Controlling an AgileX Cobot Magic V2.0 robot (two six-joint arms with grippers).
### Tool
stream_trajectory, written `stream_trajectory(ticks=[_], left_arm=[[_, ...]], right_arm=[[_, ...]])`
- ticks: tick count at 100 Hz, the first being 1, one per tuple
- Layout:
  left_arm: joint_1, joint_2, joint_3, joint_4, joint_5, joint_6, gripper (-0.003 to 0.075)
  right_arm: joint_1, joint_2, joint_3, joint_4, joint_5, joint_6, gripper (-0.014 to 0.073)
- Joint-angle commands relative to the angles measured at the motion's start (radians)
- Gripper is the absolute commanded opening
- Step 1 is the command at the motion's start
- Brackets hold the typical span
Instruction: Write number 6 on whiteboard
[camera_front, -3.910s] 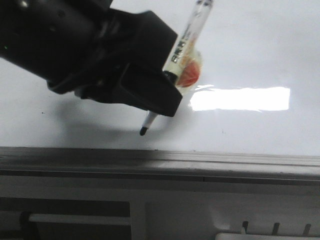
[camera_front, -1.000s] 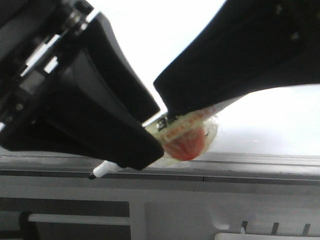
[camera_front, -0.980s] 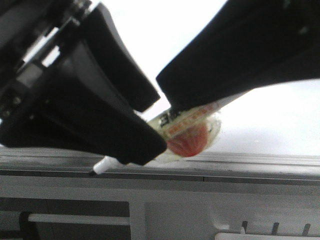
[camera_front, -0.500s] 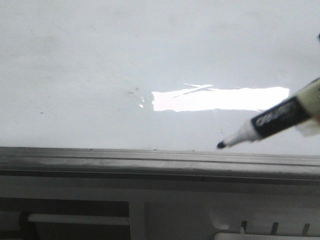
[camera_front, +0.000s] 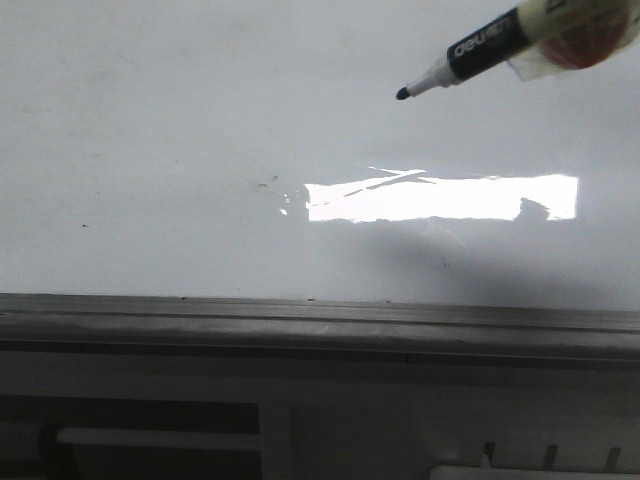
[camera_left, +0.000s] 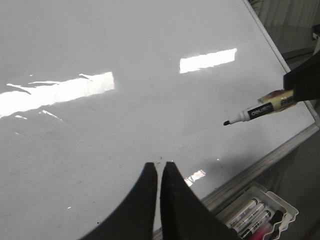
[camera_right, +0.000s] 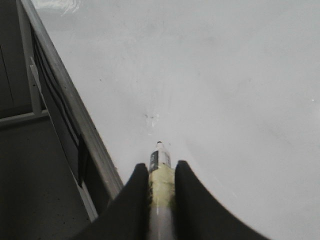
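The whiteboard (camera_front: 200, 150) fills the front view, glossy white with a grey frame (camera_front: 300, 315) along its near edge. No number 6 shows on it; only faint specks. A black-and-white marker pen (camera_front: 470, 50) with tape round its barrel hangs at the upper right, tip pointing left, above the board. My right gripper (camera_right: 161, 172) is shut on the marker (camera_right: 160, 165); it is out of the front view. My left gripper (camera_left: 158, 167) is shut and empty over the board's near edge. The marker also shows in the left wrist view (camera_left: 255, 111).
A bright rectangular glare patch (camera_front: 440, 197) lies on the board. A white tray with several markers (camera_left: 252, 217) sits below the frame. A grey ledge with slots (camera_front: 300, 420) runs under the board.
Both arms were close together at the board's near edge earlier. The left gripper has left the front view. The marker has passed to the right and risen to the upper right.
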Motion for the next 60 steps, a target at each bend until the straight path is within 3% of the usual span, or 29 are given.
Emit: stream_trajectory(ticks=[1, 23, 60], left_arm=[[0.003, 0.004, -0.027, -0.026, -0.051, -0.011, -0.0019], [0.003, 0.004, -0.027, -0.028, -0.040, -0.011, -0.0019], [0.003, 0.004, -0.027, -0.028, -0.040, -0.011, -0.0019]], right_arm=[[-0.042, 0.043, -0.060, -0.012, -0.111, 0.030, -0.0052], [-0.155, 0.106, -0.144, -0.012, -0.085, 0.092, -0.0052], [-0.167, 0.182, -0.148, -0.012, -0.077, 0.111, -0.0051]])
